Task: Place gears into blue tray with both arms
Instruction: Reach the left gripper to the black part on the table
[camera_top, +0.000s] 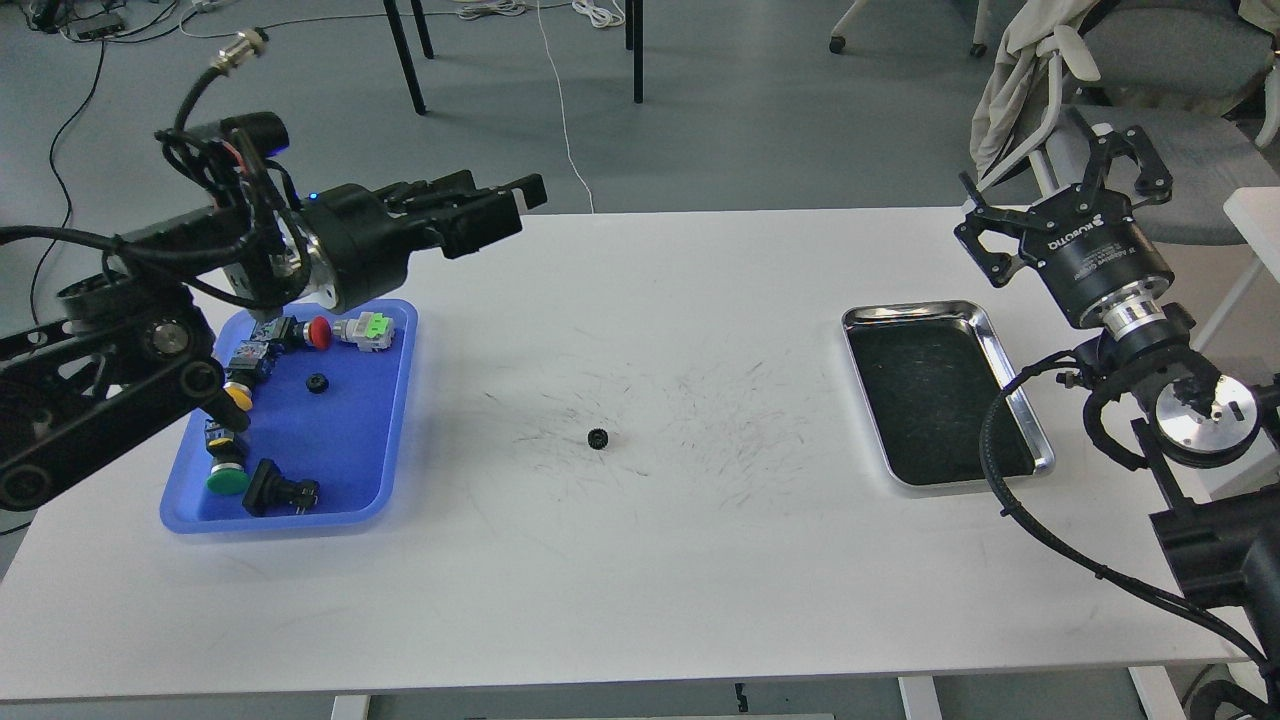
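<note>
- Two tiny black round gears are in sight, each a toothed disc with a centre hole. One gear (597, 437) lies on the bare white table (640, 580) near its middle, among fine dark scuff marks. The other gear (317, 382) rests on the floor of the shallow blue plastic tray (395, 420), roughly at its centre.
- The blue tray is rectangular with rounded corners and a raised rim, smooth and slightly glossy. It sits near the table's left edge, partly under the left arm.
- Inside it I count several push-button switches: a red-capped button (318, 333) and a green-and-grey switch (368, 330) along the far rim, a yellow-capped button (238, 397) and a green-capped button (227, 478) on the left side, and a black boxy plug with prongs (280, 490) by the near rim. Others may be hidden under the arm.
- A shiny steel tray with a dark, scratched bottom (935, 400) lies near the table's right edge, with nothing in it.
- The left gripper (500, 205) hangs above the table just beyond the blue tray's far right corner, its black fingers spread wide apart with nothing between them.
- The right gripper (1060, 180) is raised beyond the table's right far corner, its claw-like fingers spread wide apart and holding nothing.
</note>
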